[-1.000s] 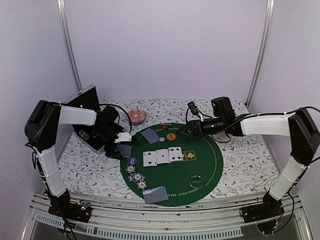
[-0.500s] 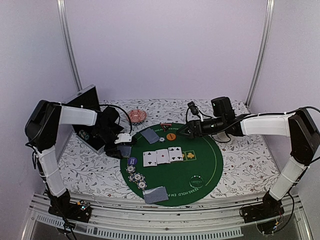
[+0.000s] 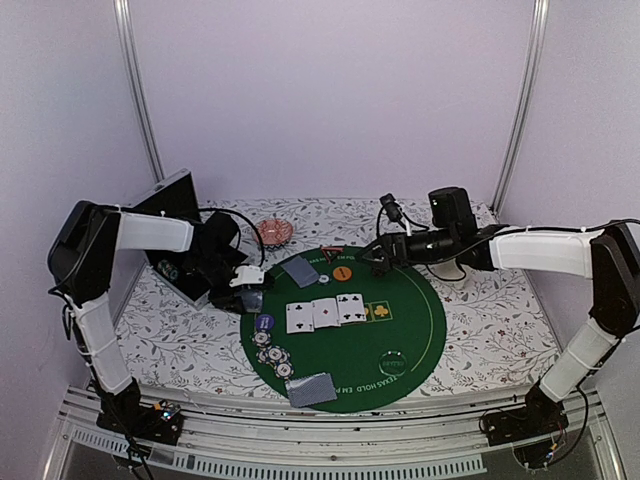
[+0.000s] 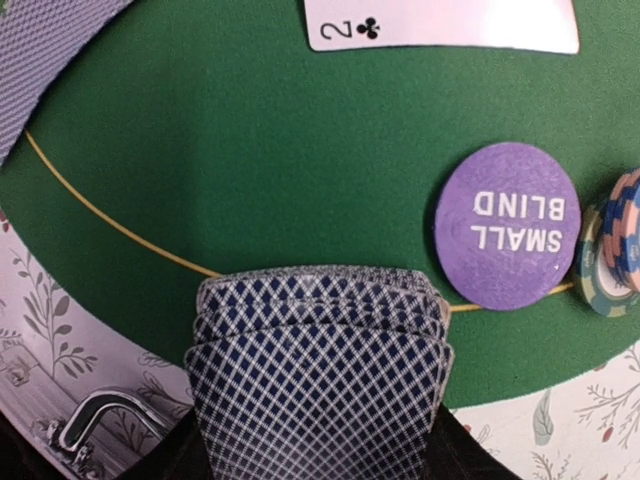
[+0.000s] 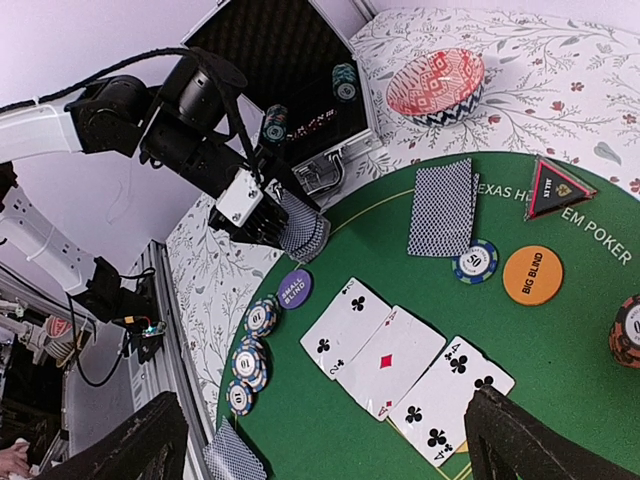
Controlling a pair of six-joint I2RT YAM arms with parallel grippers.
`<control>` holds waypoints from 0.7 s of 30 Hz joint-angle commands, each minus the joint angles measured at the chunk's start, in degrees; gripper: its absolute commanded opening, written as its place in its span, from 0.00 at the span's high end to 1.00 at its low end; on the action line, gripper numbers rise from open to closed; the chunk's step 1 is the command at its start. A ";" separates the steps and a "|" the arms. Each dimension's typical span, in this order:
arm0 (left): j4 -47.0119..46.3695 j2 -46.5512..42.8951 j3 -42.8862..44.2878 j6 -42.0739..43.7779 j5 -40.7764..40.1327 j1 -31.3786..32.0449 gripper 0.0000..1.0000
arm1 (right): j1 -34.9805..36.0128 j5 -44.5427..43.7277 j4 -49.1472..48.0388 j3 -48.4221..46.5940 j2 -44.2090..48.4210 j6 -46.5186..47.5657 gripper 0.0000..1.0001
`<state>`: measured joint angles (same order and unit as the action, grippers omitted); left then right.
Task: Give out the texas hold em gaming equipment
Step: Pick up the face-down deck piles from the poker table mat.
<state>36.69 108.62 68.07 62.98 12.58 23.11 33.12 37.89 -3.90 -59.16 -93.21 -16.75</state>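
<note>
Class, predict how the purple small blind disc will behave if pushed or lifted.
The small blind disc lies flat on the green felt, so it would probably slide, not roll. It looks thin and rigid, likely light. Its low edge may be hard to pinch.

Ahead of your left hand (image 3: 250,297): mat (image 4: 250,150) matt green felt, fuzzy. Small-blind disc (image 4: 507,225) smooth matt plastic. Cards (image 4: 320,380) slick coated paper. Case latch (image 4: 95,425) polished metal.

Three face-up cards (image 3: 326,313) sit centre frame; striped chips (image 3: 273,353) and purple small-blind disc (image 3: 264,322) lower-left; fanned blue-backed stack (image 4: 320,390) fills the left wrist view's bottom.
</note>
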 commanded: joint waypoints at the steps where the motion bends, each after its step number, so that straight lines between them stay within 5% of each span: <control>1: -2.70 -0.99 -1.54 0.40 -3.27 1.11 0.45 | 0.45 -1.94 0.25 0.79 3.50 0.05 0.01; 11: -0.79 -10.09 -0.75 0.02 -5.65 3.47 0.47 | 0.36 -11.74 -1.25 3.01 11.90 -2.19 0.01; 21: 5.22 -18.54 1.31 -7.63 -9.19 14.11 0.53 | 0.70 -11.68 -7.40 6.06 14.17 -10.95 0.01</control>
<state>38.26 93.01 68.55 59.83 4.95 32.82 33.12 26.00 -6.79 -55.64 -78.83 -21.93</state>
